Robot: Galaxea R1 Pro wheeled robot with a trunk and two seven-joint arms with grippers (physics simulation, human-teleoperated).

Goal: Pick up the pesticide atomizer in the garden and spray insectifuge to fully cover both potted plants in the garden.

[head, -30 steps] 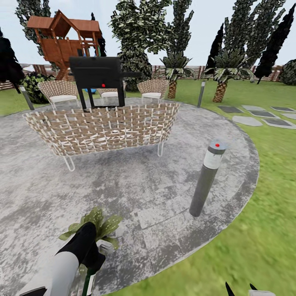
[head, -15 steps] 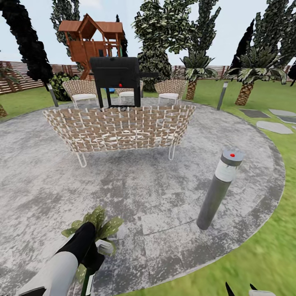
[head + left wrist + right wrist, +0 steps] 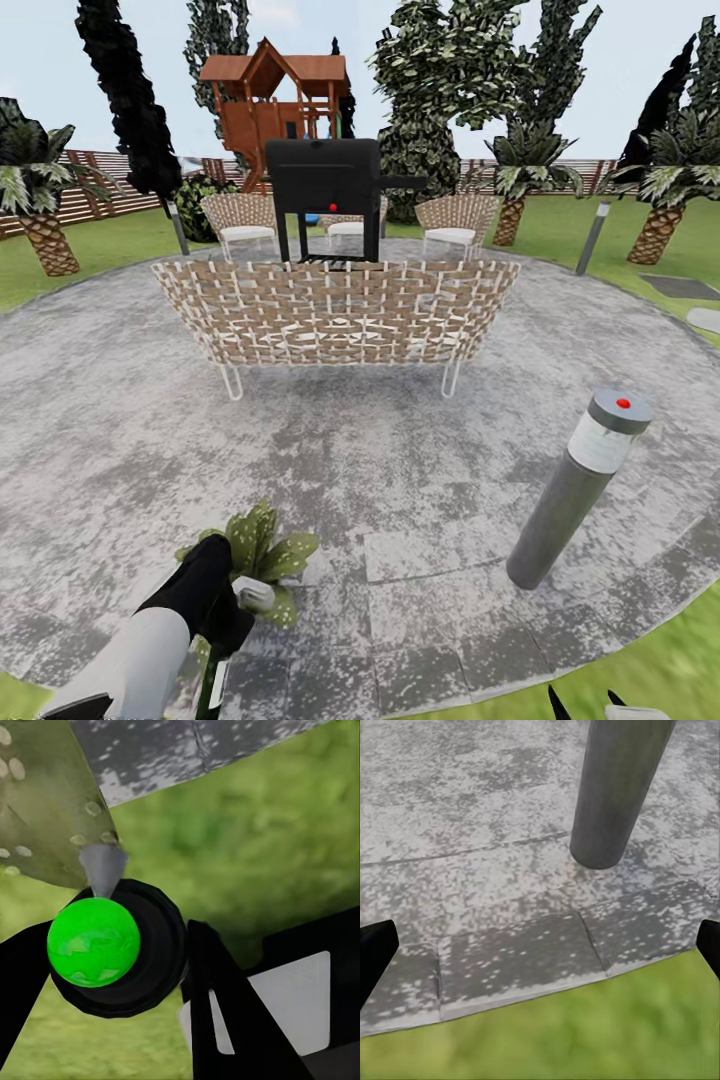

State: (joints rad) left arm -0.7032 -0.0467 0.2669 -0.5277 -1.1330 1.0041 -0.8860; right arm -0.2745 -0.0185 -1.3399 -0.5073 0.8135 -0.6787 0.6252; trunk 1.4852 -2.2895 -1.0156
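Observation:
My left gripper at the lower left of the head view is shut on the pesticide atomizer, a dark green bottle with a whitish trigger head pointing at a potted plant. This low rosette of spotted olive leaves sits on the paved patio just beyond the nozzle. In the left wrist view the black fingers clamp the atomizer, and a leaf lies close by. My right gripper shows only its tips at the bottom edge. Its fingers stand wide apart and empty in the right wrist view.
A grey bollard lamp stands to the right on the round patio. A wicker sofa, a black grill and wicker chairs stand farther off. Lawn, palms, a wooden playhouse and a fence ring the patio.
The whole view has swung to the left, so sofa, grill and bollard sit further right in the picture. Both arms keep their place, and the atomizer stays in the left gripper.

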